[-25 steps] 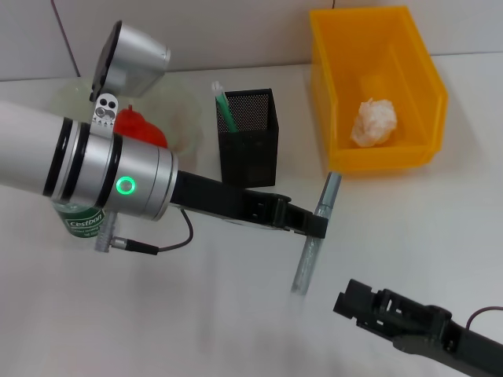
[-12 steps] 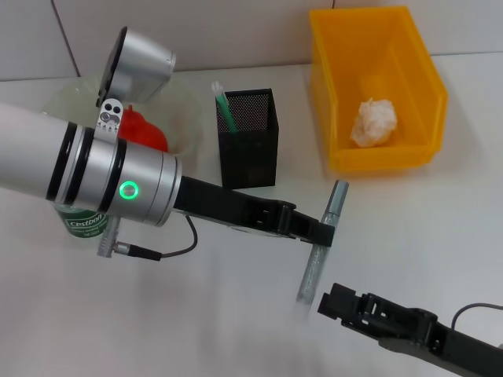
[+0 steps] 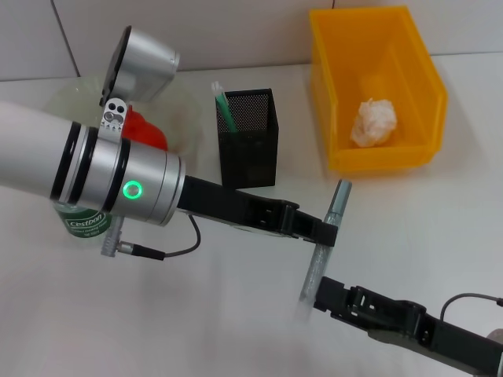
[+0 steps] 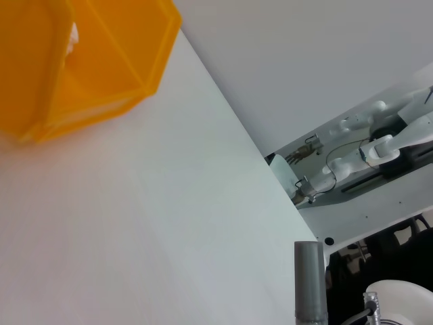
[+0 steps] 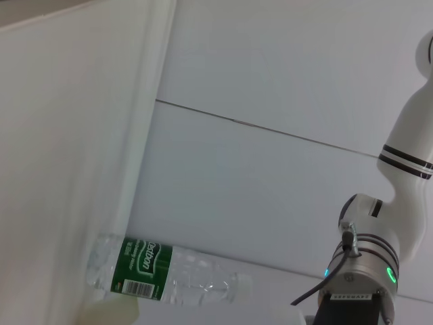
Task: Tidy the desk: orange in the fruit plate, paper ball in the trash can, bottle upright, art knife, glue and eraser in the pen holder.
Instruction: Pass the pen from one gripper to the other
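Note:
My left gripper [image 3: 320,229] is shut on the art knife [image 3: 339,198], a long grey stick held aslant above the table in front of the trash can [image 3: 420,75]. Its top end shows in the left wrist view as the art knife [image 4: 310,274]. My right gripper [image 3: 328,296] sits low at the front, right by the knife's lower end. The paper ball [image 3: 373,122] lies in the yellow can. The orange [image 3: 146,130] rests in the fruit plate [image 3: 182,104], partly behind my left arm. The bottle [image 3: 82,222] stands upright behind that arm; bottle [image 5: 162,271]. The eraser is out of view.
The black mesh pen holder [image 3: 248,140] stands mid-table with a green, white-tipped stick [image 3: 225,104] in it. A black cable [image 3: 177,243] hangs under my left forearm. The trash can [image 4: 88,61] fills a corner of the left wrist view.
My left gripper has carried the knife a little to the right and toward the front. My right gripper has slid left, closing in on the knife's lower end.

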